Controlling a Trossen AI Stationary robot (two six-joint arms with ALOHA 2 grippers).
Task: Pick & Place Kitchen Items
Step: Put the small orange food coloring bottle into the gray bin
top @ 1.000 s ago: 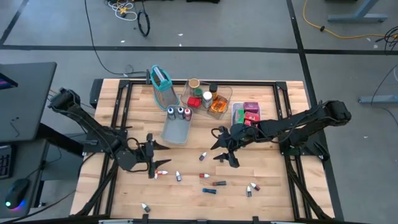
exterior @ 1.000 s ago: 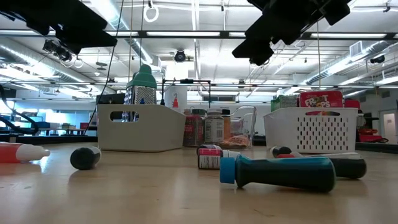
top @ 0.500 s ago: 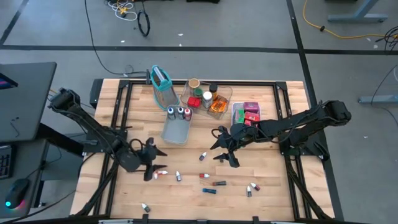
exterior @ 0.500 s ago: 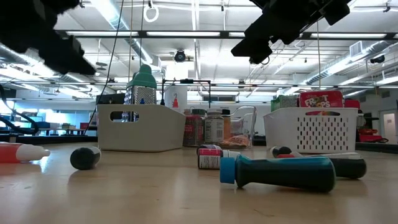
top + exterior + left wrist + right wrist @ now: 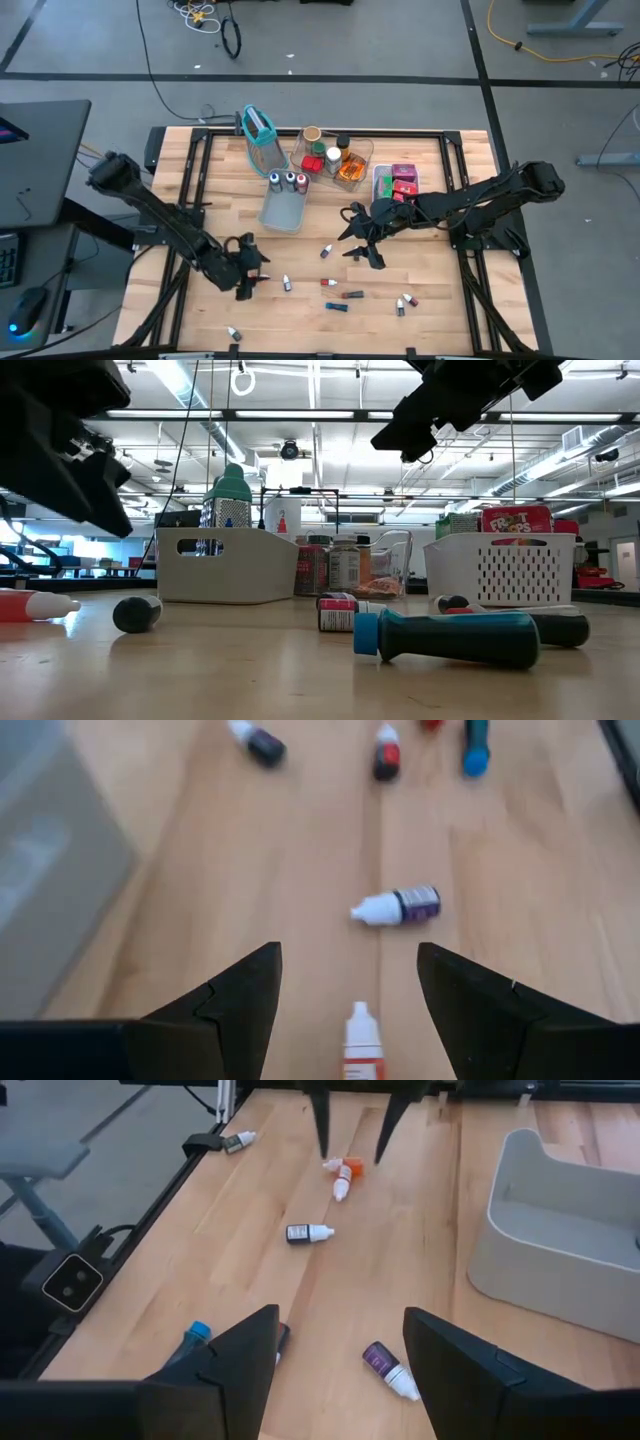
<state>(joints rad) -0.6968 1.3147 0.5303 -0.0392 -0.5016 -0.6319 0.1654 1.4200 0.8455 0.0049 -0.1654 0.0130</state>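
Small capped vials lie scattered on the wooden table. A red-and-white vial [image 5: 361,1042] lies between the open fingers of my left gripper [image 5: 348,960], which hangs low over it near the table's near left [image 5: 253,272]; the right wrist view shows those fingers on either side of that vial [image 5: 342,1175], apart from it. A purple-labelled vial [image 5: 398,906] lies just beyond. My right gripper [image 5: 361,245] hovers open above the table's middle, with a purple vial [image 5: 390,1365] and a black vial [image 5: 308,1233] below it. Jars stand in a clear tray [image 5: 336,160] and packets in a white basket [image 5: 398,183].
A grey tray [image 5: 283,203] holding three vials sits left of centre, with an upright teal-rimmed holder [image 5: 259,128] behind it. More vials and a teal-capped tube [image 5: 450,637] lie along the near side. Bare wood shows between the two grippers.
My left gripper has moved toward the near edge and down, tipping its fingers over the red-and-white vial; its arm has swung lower and nearer the table. The right arm and the items have kept still.
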